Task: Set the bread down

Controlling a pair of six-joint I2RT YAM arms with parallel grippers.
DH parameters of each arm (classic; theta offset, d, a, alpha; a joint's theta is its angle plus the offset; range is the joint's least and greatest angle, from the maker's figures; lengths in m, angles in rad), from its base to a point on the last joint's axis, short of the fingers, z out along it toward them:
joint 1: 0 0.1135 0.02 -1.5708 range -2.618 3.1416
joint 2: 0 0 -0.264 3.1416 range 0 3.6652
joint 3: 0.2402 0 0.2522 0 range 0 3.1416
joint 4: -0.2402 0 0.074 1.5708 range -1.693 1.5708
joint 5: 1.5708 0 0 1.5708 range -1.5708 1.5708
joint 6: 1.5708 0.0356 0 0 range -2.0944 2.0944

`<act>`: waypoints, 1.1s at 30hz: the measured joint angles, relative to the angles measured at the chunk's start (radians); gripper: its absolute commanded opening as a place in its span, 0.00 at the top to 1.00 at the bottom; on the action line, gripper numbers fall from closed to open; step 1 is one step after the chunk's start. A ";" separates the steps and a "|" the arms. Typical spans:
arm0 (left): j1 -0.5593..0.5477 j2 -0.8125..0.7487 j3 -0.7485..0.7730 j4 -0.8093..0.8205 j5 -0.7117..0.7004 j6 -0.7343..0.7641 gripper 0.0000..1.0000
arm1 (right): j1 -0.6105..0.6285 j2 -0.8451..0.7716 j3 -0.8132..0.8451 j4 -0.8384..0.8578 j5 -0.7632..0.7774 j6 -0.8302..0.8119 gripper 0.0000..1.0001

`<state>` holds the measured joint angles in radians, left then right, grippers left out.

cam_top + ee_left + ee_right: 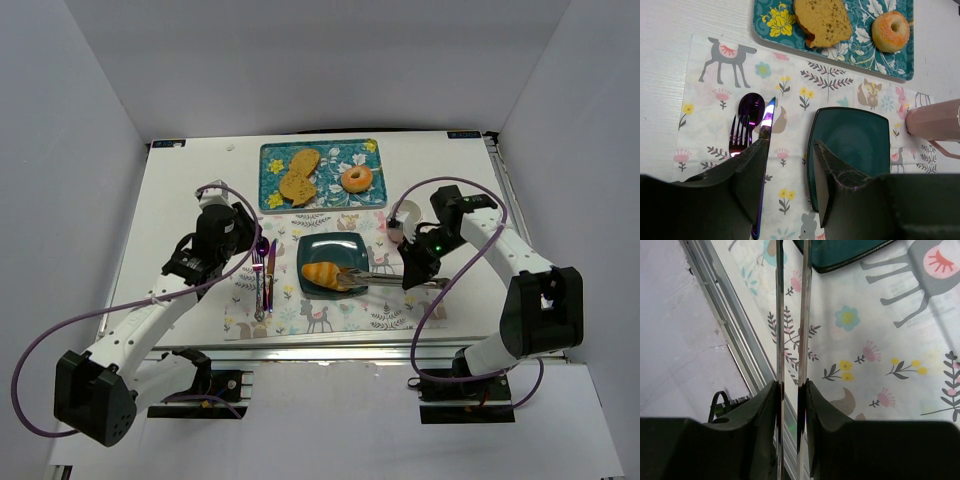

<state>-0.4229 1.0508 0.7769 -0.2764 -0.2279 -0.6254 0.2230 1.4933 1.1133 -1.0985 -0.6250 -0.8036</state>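
Located the bread (322, 273) on the plate (350, 248), on its near-left part, resting on the plate's surface. Read its long axis as running left to right across the plate with a slight tilt, nearly in line with the tongs (385, 278).

Traced the tongs from beyond the plate's right rim inward to the right end of the bread. Cannot tell from the top view whether the tips pinch that end or merely touch it.

Found the right gripper (791, 387) just right of the plate, clamped on the handle end of the tongs. Noted in the right wrist view both blades squeezed to a narrow gap and pointing toward the plate's edge.

Found the left gripper (790, 145) left of the plate, above the knife (766, 130), fingers apart and holding nothing. Did not find the bread in the left wrist view; probably hidden behind a finger.

Judged the right arm the one engaged with the bread, through the tongs. Judged the bread as good as placed. Expect the next move to need the blades eased apart, then a withdrawal rightward from the plate along the tongs' own line. Flagged a risk: a sideways pull could roll or drag the bread toward the plate's rim.
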 measured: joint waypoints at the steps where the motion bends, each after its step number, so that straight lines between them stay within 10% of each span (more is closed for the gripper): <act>1: 0.000 -0.004 -0.003 0.000 0.000 0.000 0.47 | 0.000 0.000 0.001 0.000 -0.002 0.006 0.69; 24: 0.000 -0.048 -0.018 0.000 -0.001 -0.003 0.47 | 0.000 0.010 0.142 0.008 -0.082 0.063 0.52; 33: 0.000 -0.048 -0.017 0.000 -0.001 -0.003 0.59 | -0.026 0.003 0.241 0.095 -0.123 0.135 1.00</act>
<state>-0.4229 1.0023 0.7597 -0.2764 -0.2287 -0.6289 0.1967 1.4967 1.3540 -1.0035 -0.7479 -0.6689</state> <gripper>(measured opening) 0.443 0.094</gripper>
